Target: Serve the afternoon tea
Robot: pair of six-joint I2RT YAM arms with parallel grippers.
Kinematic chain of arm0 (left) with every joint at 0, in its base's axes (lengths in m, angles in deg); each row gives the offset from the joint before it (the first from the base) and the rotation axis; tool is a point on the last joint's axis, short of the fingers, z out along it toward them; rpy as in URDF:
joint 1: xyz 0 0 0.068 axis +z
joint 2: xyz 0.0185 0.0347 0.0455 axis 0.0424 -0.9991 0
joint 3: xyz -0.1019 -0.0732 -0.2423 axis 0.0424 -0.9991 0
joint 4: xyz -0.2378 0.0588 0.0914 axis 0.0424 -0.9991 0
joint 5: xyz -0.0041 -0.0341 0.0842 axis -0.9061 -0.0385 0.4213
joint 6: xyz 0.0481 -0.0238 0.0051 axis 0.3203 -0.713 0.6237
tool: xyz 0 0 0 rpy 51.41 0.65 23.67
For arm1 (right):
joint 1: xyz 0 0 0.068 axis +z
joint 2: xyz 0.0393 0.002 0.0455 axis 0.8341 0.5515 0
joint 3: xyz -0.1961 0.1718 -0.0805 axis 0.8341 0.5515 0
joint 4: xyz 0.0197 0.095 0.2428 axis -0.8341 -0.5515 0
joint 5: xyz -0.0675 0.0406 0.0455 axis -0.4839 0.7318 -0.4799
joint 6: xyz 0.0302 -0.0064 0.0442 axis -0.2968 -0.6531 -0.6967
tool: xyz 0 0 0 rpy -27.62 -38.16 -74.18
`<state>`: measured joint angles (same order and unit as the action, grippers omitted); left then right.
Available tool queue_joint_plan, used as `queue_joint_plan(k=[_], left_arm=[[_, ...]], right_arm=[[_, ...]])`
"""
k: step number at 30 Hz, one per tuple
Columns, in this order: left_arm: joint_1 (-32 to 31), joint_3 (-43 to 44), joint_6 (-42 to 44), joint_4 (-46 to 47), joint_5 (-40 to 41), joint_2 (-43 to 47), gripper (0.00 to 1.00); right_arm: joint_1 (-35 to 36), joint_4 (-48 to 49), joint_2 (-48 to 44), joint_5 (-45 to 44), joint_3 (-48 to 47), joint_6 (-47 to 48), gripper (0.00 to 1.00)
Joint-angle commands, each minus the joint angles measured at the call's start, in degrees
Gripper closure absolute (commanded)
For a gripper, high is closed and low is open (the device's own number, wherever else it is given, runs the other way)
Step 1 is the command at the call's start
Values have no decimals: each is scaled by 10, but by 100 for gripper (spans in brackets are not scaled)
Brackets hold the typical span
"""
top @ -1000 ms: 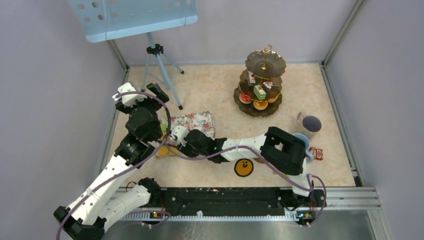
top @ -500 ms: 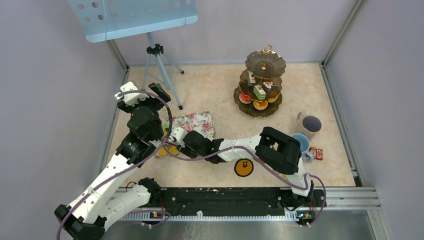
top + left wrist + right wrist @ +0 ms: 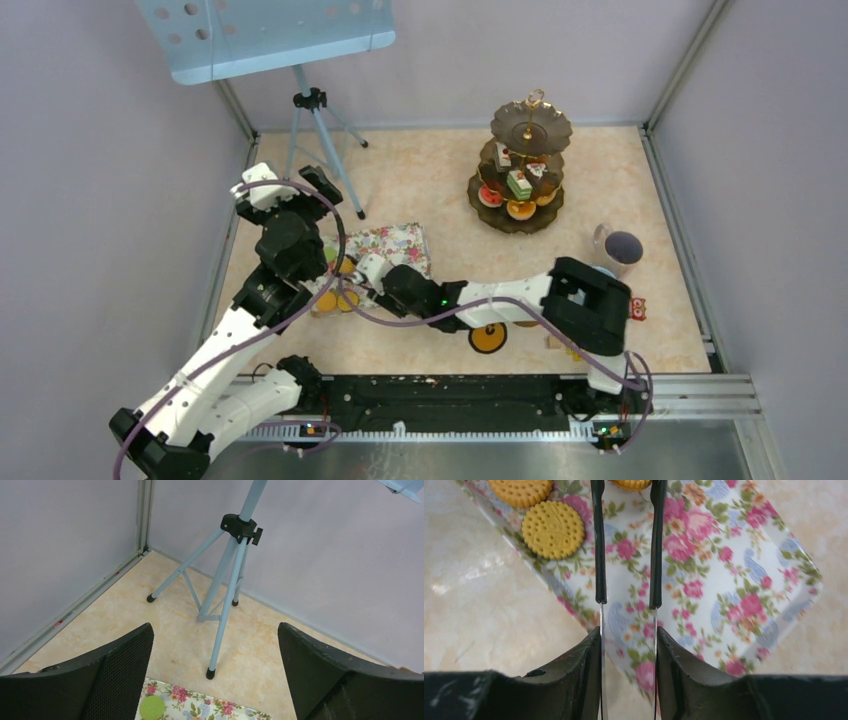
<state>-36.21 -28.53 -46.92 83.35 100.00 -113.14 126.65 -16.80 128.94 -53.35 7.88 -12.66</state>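
My right gripper (image 3: 628,635) is shut on a pair of metal tongs (image 3: 598,555) with black tips. They reach over the floral tray (image 3: 724,580), and their tips flank a round biscuit (image 3: 630,484) at the top edge of the right wrist view. Two more biscuits (image 3: 553,529) lie to the left on the tray. A green round (image 3: 152,706) rests on the tray's far part below my open left gripper (image 3: 215,630). The dark three-tier stand (image 3: 520,170) with pastries (image 3: 519,184) is at the back right. The grey mug (image 3: 620,247) stands right of it. My right arm hides the blue cup.
A light blue music stand on a tripod (image 3: 227,587) rises by the back left corner, close to my left gripper (image 3: 285,185). An orange disc with a smiling face (image 3: 488,338) lies near the front. The small owl block (image 3: 636,308) sits at the right. Grey walls enclose the table.
My right arm's elbow has swung right and now covers the blue cup. The tongs have moved further over the tray and their arms have drawn closer together. The left arm has barely shifted.
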Motion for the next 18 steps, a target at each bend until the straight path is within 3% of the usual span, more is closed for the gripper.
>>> queue_joint_plan(k=[1,6,11,18], left_arm=[[2,1,-2,19,2,-2,1],[3,1,2,22,4,-8,1],[6,0,-3,19,-4,-19,1],[8,4,-12,10,-17,-27,1]], right_arm=[[2,24,-153,-51,67,-39,83],[-8,-63,-309,-128,146,-83,87],[-34,-165,-452,-202,145,-92,87],[-171,-268,-549,-225,77,-91,86]])
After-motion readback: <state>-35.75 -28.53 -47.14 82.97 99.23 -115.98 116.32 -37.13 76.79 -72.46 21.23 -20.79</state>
